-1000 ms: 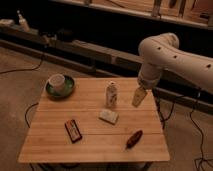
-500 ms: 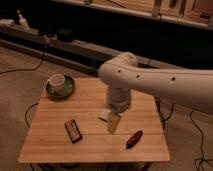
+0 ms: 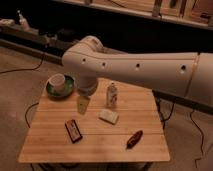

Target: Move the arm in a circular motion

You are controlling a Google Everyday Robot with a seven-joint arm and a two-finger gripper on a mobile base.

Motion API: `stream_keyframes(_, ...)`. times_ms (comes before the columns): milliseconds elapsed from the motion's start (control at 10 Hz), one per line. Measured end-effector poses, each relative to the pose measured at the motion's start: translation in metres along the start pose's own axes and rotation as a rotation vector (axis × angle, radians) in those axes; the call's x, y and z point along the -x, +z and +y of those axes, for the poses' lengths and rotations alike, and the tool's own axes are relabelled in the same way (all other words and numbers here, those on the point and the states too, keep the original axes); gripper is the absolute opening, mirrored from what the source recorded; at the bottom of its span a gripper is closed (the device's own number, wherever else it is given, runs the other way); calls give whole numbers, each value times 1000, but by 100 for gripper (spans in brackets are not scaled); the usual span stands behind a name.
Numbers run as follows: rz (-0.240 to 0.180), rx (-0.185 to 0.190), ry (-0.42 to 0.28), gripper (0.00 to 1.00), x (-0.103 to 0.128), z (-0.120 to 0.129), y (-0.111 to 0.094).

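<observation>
Dark floor surrounds a pale wooden counter [image 3: 50, 145], with a black cable [image 3: 20, 67] trailing across the floor at far left and a long dark bench [image 3: 30, 35] running along the far side of the room.

On the counter's far left corner sits a green saucer [image 3: 69, 91] with a white cup [image 3: 57, 81] resting in it. Nearer, and a little to the right, a flat dark packet with a red edge [image 3: 73, 131] lies on the wood at a slant.

My claw [image 3: 83, 105] hangs just right of the saucer, a small tan tip pointing down over the counter's far-left part, between the saucer and a small upright bottle [image 3: 112, 95]. Whether it is released or clenched I cannot tell; nothing shows in its grip.

Just near of the bottle lies a pale flat block [image 3: 109, 116], and farther right, towards the near edge, a reddish-brown oblong thing [image 3: 134, 139] lies tilted.

My arm [image 3: 150, 70] fills the upper right: thick, white and smooth, with small dark dots along its side. It reaches in from the right edge above the counter's far side, bends at a rounded joint over the far-left part, and drops to the claw.
</observation>
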Motion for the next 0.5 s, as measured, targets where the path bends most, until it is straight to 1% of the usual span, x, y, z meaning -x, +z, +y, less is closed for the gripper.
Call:
stream_keyframes(100, 55, 55, -21, 80, -1, 40, -4)
stream_keyframes(200, 93, 108, -22, 80, 17, 84, -5)
stream_keyframes(300, 115, 167, 15, 80, 69, 137, 0)
stream_keyframes(400, 117, 193, 54, 80, 109, 162, 4)
stream_keyframes(500, 115, 207, 130, 80, 170, 182, 12)
